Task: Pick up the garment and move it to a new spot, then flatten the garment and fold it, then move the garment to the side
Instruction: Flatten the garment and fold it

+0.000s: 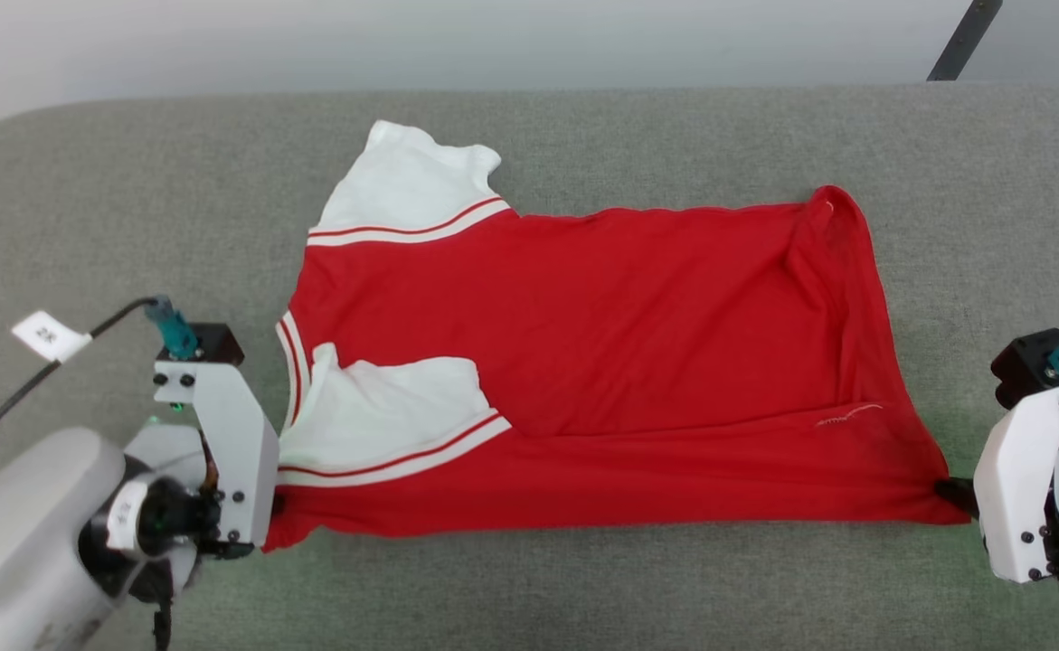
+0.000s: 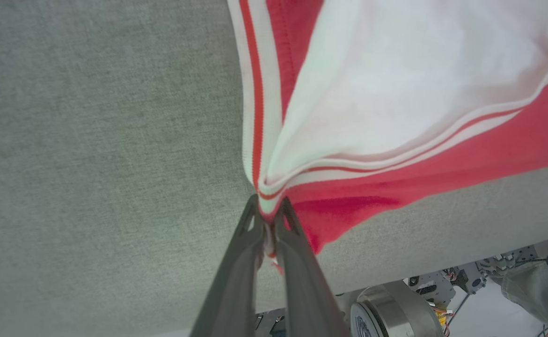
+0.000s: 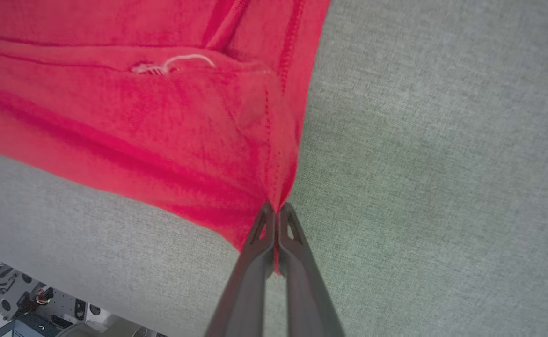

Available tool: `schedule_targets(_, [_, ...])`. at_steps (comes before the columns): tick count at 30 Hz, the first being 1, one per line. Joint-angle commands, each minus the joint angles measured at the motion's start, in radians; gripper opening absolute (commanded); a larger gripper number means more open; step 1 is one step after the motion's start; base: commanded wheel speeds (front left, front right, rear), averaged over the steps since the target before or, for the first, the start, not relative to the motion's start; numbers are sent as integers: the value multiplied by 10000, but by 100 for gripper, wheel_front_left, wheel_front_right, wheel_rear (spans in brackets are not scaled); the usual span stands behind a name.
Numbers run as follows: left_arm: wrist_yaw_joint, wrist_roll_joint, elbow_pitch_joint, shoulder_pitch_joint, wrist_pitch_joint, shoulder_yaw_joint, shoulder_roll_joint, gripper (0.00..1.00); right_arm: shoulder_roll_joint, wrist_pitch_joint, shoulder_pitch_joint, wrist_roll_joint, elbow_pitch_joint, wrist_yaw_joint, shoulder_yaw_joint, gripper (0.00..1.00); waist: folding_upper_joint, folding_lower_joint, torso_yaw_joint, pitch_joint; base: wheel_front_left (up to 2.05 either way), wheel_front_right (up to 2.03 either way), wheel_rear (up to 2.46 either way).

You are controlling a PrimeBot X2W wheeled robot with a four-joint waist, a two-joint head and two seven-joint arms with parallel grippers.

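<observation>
Grey fabric tabletop (image 1: pixel 583 588). The garment (image 1: pixel 601 362) is spread sideways across its middle, collar end left, hem right. Near sleeve flopped onto the body, far sleeve lying out.

Left gripper (image 2: pixel 268 208) sits low at the near-left corner and right gripper (image 3: pixel 277 210) low at the near-right, both pointing inward. The head view cuts off part of the right arm, and white mounts cover most of the fingers there.

Left fingers are pinched tight on the striped trim corner. Right fingers are pinched tight on the hem corner.

Red white-sleeved garment (image 1: pixel 583 344) spread, near edge folded
</observation>
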Motion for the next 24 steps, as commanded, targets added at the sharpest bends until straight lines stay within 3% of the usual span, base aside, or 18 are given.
schedule_targets(1, [78, -57, -35, 201, -45, 3, 70, 0, 26, 15, 176, -101, -28, -11, -101, 0, 0, 0, -31, 49, 0, 0, 0])
schedule_targets(3, [101, -104, -73, 333, -123, -3, 8, 0, 141, -13, 270, -167, -56, -11, -144, 0, 0, 0, -48, 100, 0, 0, 0])
schedule_targets(5, [83, -136, -15, 425, -213, -15, -85, 14, 233, -42, 338, -208, -76, -11, -124, 0, 0, 0, -73, 137, 0, 0, 0])
schedule_targets(8, [46, -180, 101, 525, -299, -24, -189, 48, 388, -89, 423, -262, -105, -11, -101, 0, 0, 0, -111, 172, 0, 0, 0])
schedule_targets(9, [32, -179, 134, 528, -331, -21, -211, 58, 425, -101, 427, -270, -123, -11, -128, 12, 0, 0, -118, 174, 0, 0, 0])
schedule_targets(10, [13, -148, 153, 520, -365, -26, -233, 76, 439, -142, 408, -298, -151, -11, -140, 20, 0, 0, -123, 174, 0, 0, 0])
schedule_targets(11, [0, -129, 171, 511, -398, -20, -255, 100, 451, -160, 408, -318, -190, -11, -142, 36, 0, 0, -129, 171, 0, 0, 0])
schedule_targets(13, [-3, -119, 169, 468, -433, 4, -265, 100, 473, -191, 454, -342, -275, -11, -176, 60, 0, 0, -131, 153, 0, 0, 0])
schedule_targets(14, [3, -127, 151, 448, -459, 37, -260, 100, 479, -224, 478, -336, -327, -11, -208, 65, 0, 0, -133, 136, 0, 0, 0])
schedule_targets(15, [7, -139, 125, 440, -479, 55, -246, 100, 481, -262, 492, -363, -401, -11, -239, 95, 0, 0, -135, 117, 0, 0, 0])
schedule_targets(17, [-19, -97, 14, 430, -583, 108, -176, 100, 479, -342, 577, -389, -561, -11, -303, 100, 0, 0, -138, 80, 0, 0, 0])
schedule_targets(24, [-173, 99, -472, 345, -1198, 399, 54, 100, 622, -860, 871, -489, -1278, -11, -744, 100, 0, 0, -142, -37, 0, 0, 0])
